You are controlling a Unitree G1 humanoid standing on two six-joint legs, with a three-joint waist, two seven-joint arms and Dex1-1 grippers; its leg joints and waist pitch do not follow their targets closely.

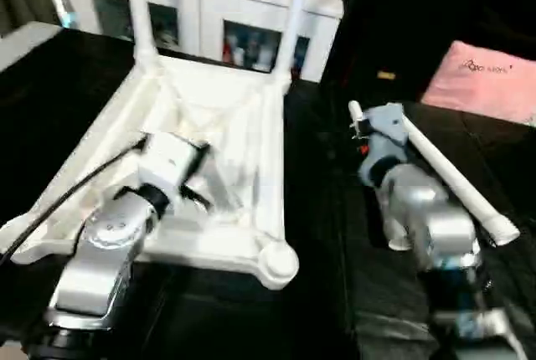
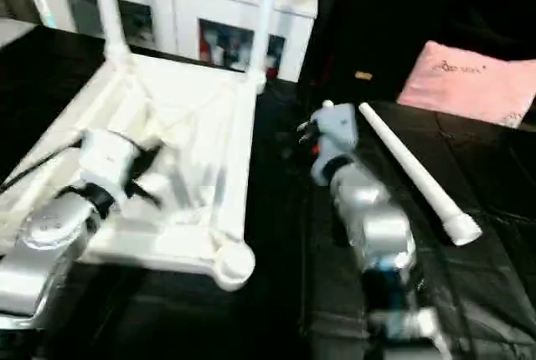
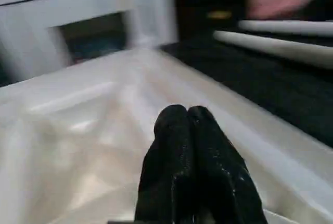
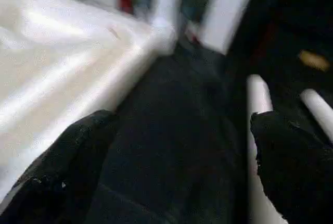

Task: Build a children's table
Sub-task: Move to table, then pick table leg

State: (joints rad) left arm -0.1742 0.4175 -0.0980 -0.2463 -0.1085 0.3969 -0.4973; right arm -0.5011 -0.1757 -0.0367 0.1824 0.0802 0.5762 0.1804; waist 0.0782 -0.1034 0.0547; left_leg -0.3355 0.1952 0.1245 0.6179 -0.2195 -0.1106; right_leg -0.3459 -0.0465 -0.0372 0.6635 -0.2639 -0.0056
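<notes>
tabletop (image 1: 251,92) lies upside down on the black work surface (image 1: 318,310), ribbed underside up. two legs (image 1: 289,25) already stand upright in the far corner sockets, in front of the white cabinet (image 1: 209,8). near right socket (image 1: 276,261) is empty; the near left corner is hidden behind my left forearm, so i cannot tell its state. a loose leg (image 1: 456,180) lies flat on the surface to the right, well apart from the tabletop, and the left wrist view shows a second loose tube (image 3: 291,26) lying beyond it. pink cushion (image 1: 490,79) sits farther right.

left gripper (image 3: 187,125) hovers over the ribbed underside with its fingers pressed together, holding nothing. right gripper (image 4: 182,146) has its fingers spread wide, empty, with the loose leg just beside one finger (image 4: 291,151).

my reading: step in hand is fetching the third leg. next move calls for bringing the spread fingers around the tube, closing, then tipping it upright over the empty near socket.
</notes>
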